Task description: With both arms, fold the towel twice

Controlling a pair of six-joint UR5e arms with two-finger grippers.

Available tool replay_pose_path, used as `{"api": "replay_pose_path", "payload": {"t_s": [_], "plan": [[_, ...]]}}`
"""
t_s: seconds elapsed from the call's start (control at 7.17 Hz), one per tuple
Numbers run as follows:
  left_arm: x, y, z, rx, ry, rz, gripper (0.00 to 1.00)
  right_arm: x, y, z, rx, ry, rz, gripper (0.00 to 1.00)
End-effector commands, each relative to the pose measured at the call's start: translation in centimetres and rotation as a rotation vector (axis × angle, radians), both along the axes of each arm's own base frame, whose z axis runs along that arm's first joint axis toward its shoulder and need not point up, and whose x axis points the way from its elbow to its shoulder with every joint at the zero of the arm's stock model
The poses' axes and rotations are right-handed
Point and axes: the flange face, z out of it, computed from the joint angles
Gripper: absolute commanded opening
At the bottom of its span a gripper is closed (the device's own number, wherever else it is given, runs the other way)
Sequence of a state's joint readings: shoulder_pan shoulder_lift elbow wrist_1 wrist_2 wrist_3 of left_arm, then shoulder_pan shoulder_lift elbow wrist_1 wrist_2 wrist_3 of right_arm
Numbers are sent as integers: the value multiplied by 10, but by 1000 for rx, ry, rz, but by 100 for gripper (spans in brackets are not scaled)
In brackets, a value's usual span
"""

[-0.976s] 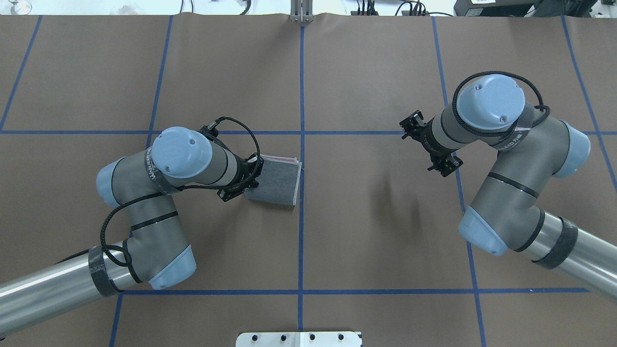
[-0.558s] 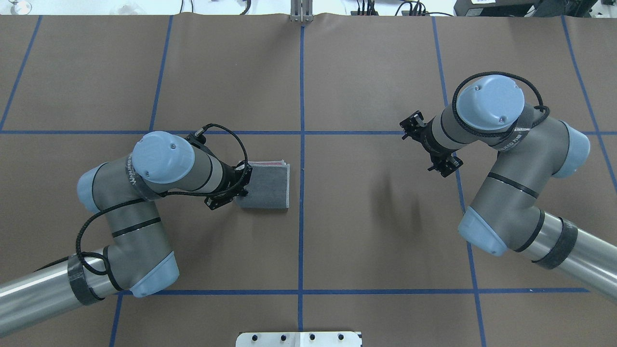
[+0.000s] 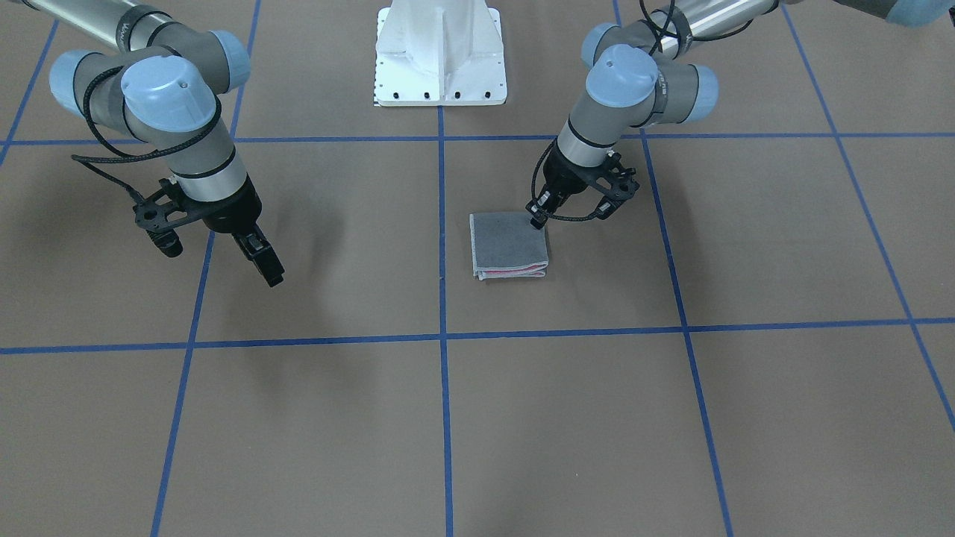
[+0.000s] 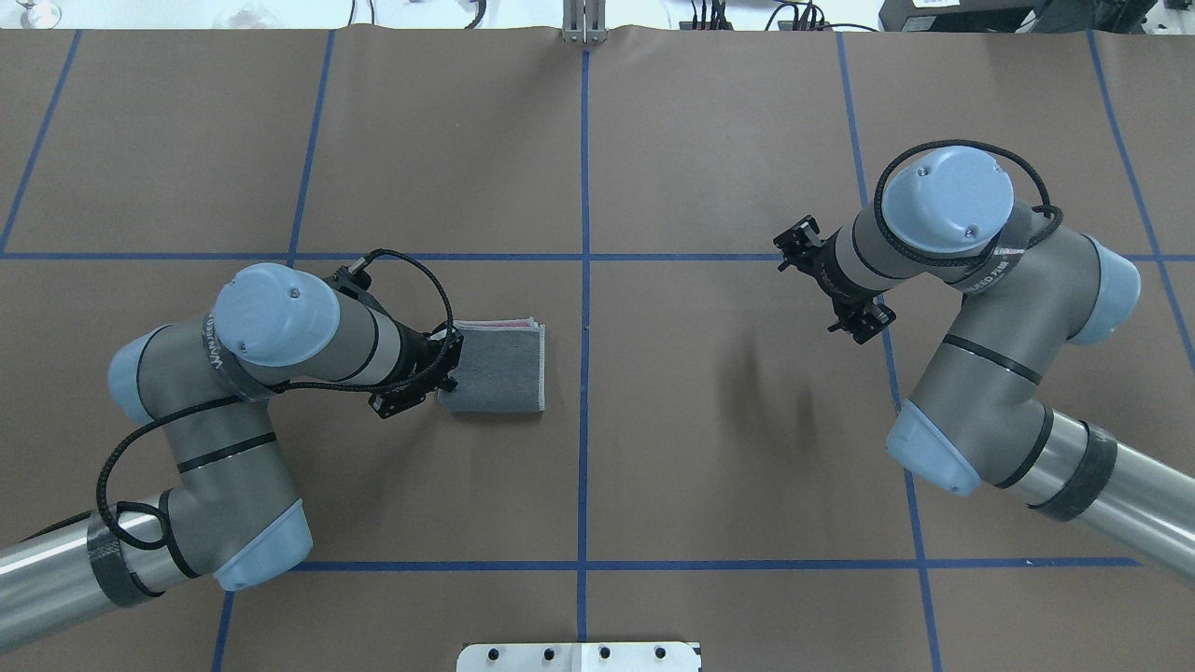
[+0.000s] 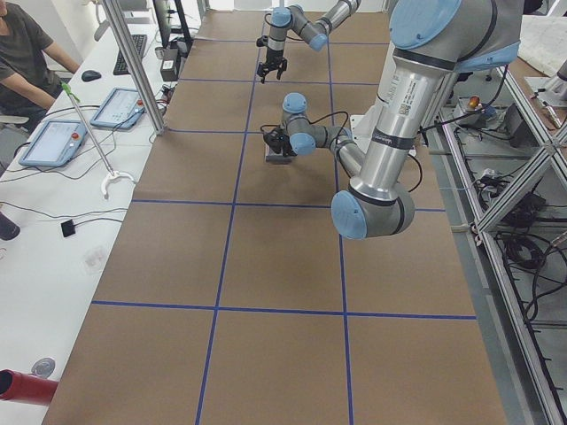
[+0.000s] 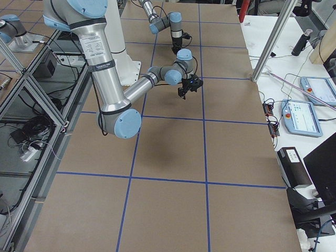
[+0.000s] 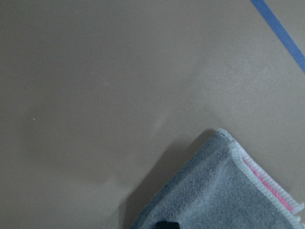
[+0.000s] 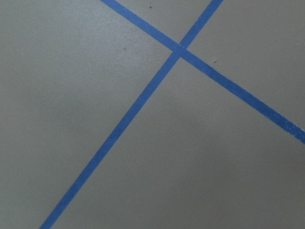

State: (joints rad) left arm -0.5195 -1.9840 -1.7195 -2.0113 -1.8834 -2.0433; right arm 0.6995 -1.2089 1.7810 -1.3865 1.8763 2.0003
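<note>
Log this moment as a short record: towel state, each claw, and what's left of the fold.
towel: folded into a small layered square, grey face up, pink showing at one edge, flat on the table
left claw: tip on the towel's corner; grip unclear
right claw: apart from the towel, above the table, holding nothing
folds: both appear done

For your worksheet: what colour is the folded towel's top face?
The towel is dark grey on top; overhead view.

Left end effector [image 3: 536, 221] low, pointing down, fingers pinched; right end effector [image 3: 274, 280] raised, tilted, fingers wide apart.
</note>
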Motion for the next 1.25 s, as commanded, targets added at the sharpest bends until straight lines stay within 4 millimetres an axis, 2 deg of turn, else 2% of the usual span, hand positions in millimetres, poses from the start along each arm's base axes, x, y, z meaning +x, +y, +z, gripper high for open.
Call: {"api": "replay_pose_path", "payload": {"t_s": [0.0, 0.28, 0.42, 0.56, 0.98, 1.12], "plan": [[-8, 3, -2, -4, 12, 11, 0, 0, 0, 0, 0, -2, -1, 100], [6, -7, 0, -7, -3, 4, 0, 0, 0, 0, -1, 0, -1, 100], [7, -28, -7, -5, -3, -22, 0, 0, 0, 0, 0, -2, -1, 100], [16, -39, -4, 10, -21, -12, 0, 0, 0, -2, 1, -3, -1, 100], [0, -59, -4, 27, -27, -34, 0, 1, 1, -4, 4, -6, -1, 100], [-14, -77, -15, 32, -13, -64, 0, 1, 1, -4, 4, -6, -1, 100]]}}
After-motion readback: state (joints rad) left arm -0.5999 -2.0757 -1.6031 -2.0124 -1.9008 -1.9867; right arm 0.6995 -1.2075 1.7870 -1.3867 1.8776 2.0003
